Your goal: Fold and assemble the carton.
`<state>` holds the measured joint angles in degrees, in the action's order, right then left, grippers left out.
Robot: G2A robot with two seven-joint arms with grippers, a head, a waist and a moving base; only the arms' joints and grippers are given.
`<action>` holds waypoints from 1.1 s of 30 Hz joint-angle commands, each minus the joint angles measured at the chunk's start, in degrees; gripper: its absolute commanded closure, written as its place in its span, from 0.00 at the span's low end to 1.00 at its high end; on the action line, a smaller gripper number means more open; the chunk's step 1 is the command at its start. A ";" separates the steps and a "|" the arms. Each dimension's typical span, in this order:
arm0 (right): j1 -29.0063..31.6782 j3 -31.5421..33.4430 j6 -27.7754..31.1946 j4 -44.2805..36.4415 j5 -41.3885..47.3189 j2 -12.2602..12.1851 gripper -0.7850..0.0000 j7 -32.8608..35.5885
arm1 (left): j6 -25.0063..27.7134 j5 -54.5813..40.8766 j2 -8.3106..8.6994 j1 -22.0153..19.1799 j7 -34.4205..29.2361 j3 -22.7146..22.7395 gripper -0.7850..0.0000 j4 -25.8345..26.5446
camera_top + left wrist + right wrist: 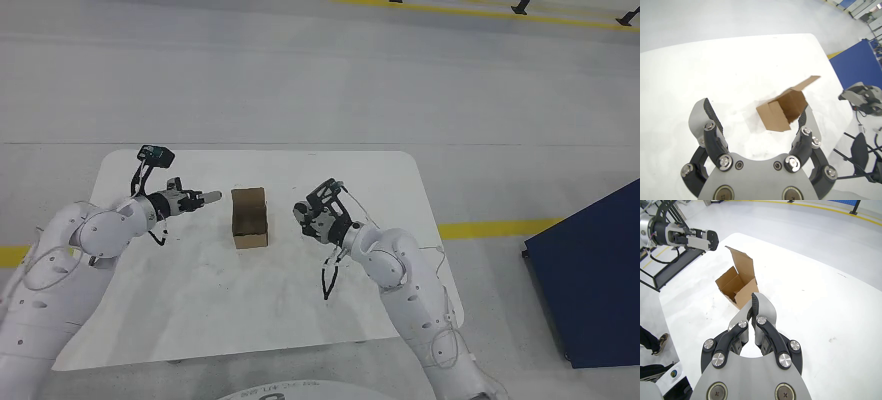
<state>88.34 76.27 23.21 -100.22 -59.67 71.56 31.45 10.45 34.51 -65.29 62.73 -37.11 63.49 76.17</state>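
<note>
The left arm (95, 228) and right arm (400, 270) are glossy white, rounded shells. Thin black cables (327, 280) loop off the wrists. The left gripper (756, 106) and right gripper (754, 300) share a grey plate (753, 380), black links (772, 334), round silver screws (717, 357) and ribbed black pads (712, 113). A black-teal box (155, 155) sits at the left wrist's 11 o'clock.

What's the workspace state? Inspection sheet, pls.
Surface: white table, few small dark scuffs.
Job's things: carton mid-table, top open, one long flap raised, touched by neither arm.
Clutter: nothing seen.
End effectors: left end effector open, empty; right end effector shut, empty; they flank the carton.
Cables: black cable loops below the right wrist, clear of the carton.
Surroundings: grey floor, yellow line, blue panel beside the table.
</note>
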 commanded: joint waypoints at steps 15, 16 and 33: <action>-2.10 -0.26 0.20 4.81 3.14 -0.52 1.00 -1.14 | 30.35 -6.64 -5.19 -19.78 -5.03 -13.11 0.00 -28.69; -2.11 -0.17 0.12 4.82 3.45 -0.56 1.00 -1.06 | 31.40 -5.88 -5.46 -20.20 -4.42 -13.81 0.00 -29.14; -0.18 0.17 -2.14 2.53 4.31 -1.30 1.00 -1.08 | 35.48 -4.86 -9.89 -25.23 1.62 -20.87 0.00 -35.53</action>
<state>88.00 76.57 21.33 -97.48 -55.17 70.29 30.44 46.71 29.50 -74.94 37.85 -36.65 42.71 40.87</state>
